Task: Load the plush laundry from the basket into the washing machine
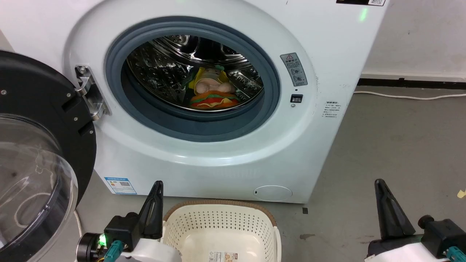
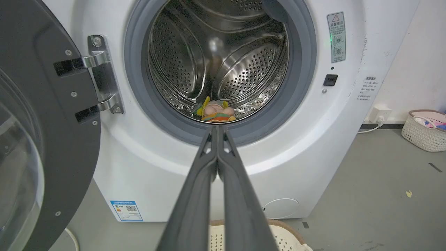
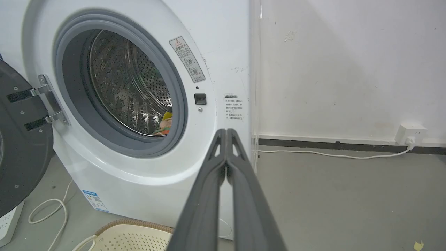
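Inside, the plush laundry [image 1: 213, 91] lies low in the drum of the washing machine [image 1: 327, 54], behind its grey rim. The left gripper [image 1: 157, 185] and right gripper [image 1: 379, 183] hang pressed closed and empty, flanking the basket [image 1: 218, 218] on open floor. The left wrist view adds a second basket [image 2: 418, 136] by the wall.

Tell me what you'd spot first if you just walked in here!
The big white washing machine fills the middle, its round door swung open to the left. Down in its shiny drum lies a little plush toy, a pink figure on a hamburger. In front on the floor sits the cream basket, between the left gripper and right gripper, both shut.
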Robot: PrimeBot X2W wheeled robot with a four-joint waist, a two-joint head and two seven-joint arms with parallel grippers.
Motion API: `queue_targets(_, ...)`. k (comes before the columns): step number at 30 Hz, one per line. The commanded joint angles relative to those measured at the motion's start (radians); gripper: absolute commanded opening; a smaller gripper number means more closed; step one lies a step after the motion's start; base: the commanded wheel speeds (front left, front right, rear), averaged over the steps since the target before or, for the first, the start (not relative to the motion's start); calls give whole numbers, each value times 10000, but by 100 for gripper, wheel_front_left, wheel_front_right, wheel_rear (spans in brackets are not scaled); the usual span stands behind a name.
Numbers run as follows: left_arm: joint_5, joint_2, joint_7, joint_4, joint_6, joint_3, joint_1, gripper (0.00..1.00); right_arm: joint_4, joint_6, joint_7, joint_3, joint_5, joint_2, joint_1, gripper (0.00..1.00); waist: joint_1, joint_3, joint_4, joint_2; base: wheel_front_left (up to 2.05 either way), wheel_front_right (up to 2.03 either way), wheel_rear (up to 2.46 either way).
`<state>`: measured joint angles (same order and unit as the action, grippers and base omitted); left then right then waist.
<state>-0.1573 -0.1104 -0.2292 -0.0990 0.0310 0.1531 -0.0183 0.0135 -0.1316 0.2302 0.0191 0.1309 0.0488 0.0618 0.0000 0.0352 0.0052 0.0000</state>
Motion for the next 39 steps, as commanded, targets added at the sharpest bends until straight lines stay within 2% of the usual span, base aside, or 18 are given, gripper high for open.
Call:
queue_targets(1, 111, 35, 64, 67, -38, -42, 23, 0, -16, 1, -64, -18, -87, 2, -76, 0, 0, -3, 0, 0, 0, 0, 0)
queue_targets(39, 620, 232, 840, 388, -133, -561, 79, 0, -57, 4, -844, -78, -513, 6, -265, 0, 0, -125, -18, 0, 0, 0, 0)
